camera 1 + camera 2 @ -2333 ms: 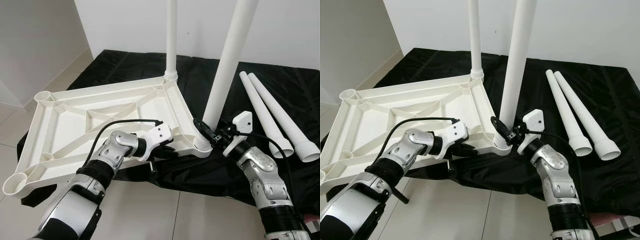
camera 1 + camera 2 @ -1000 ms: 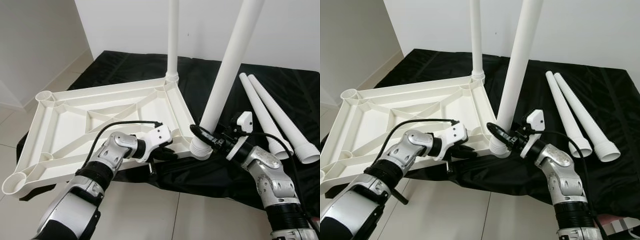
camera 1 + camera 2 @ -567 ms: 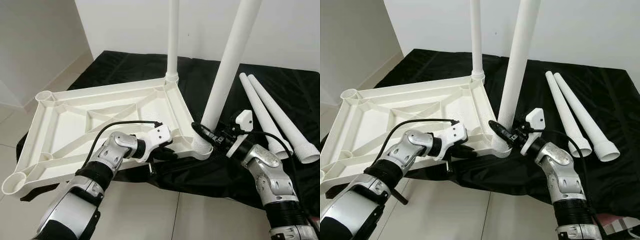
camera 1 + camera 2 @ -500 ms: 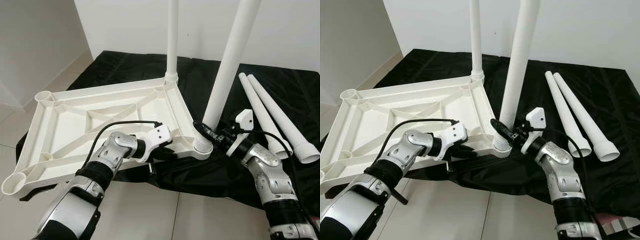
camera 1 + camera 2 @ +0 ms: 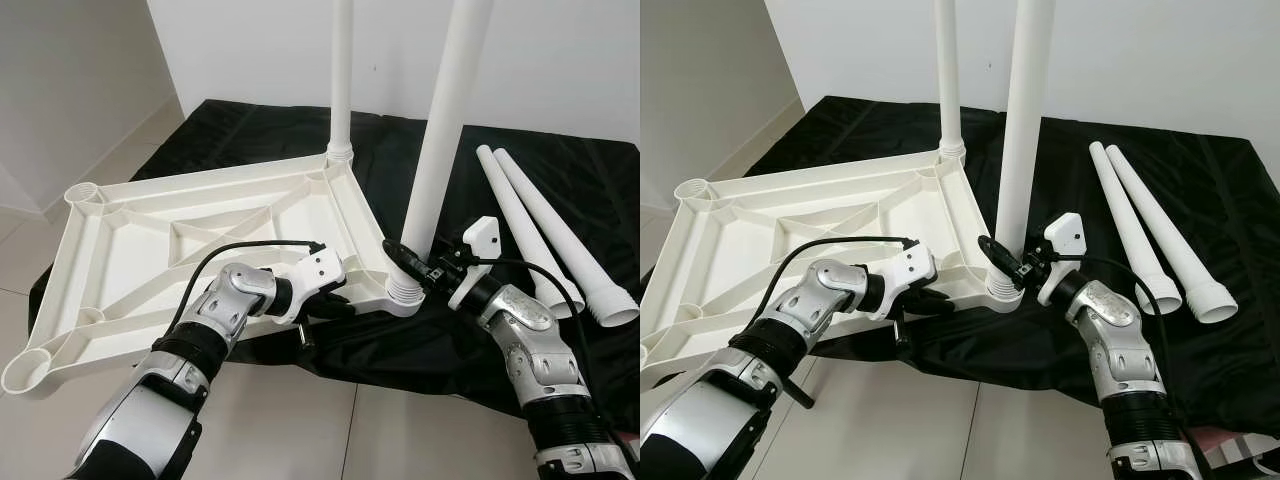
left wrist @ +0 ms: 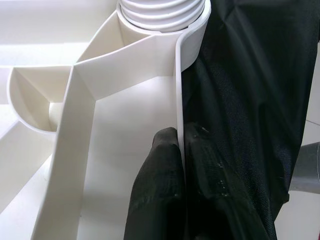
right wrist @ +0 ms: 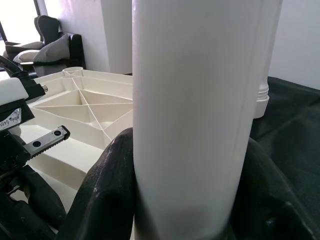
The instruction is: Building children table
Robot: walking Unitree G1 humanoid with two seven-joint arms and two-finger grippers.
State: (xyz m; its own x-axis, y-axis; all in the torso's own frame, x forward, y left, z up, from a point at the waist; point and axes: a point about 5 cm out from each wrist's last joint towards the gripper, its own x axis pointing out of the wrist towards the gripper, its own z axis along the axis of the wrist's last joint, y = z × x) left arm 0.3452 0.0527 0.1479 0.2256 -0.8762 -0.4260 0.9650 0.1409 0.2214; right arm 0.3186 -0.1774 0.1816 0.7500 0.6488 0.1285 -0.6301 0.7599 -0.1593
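White plastic tabletop [image 5: 180,250] lies upside down, ribs up, partly on black cloth [image 5: 560,190], partly out over tiled floor [image 5: 290,430]. All positions rel. to tabletop.

Near-right corner socket: leg [image 5: 438,130] stands in it, roughly upright, threaded collar seated at socket. Right gripper [image 5: 415,268] is at the base of that leg, just above the collar; fingers [image 7: 107,185] clamped on the leg from both sides, contact visible in right wrist view.

Far-right corner: second leg [image 5: 340,80] upright in its socket.

Near long edge, just left of near-right corner: left gripper [image 5: 335,300] on the rim wall. Left wrist view shows fingers [image 6: 160,180] pinching the thin rim, one inside, one outside against the cloth. Closed on the rim.

Left-side corner sockets [image 5: 82,192] open, no legs in.

Off to the right, well apart from tabletop: two loose legs [image 5: 545,235] lying side by side on the cloth, wide ends toward robot.

White wall [image 5: 250,50] behind the far edge.
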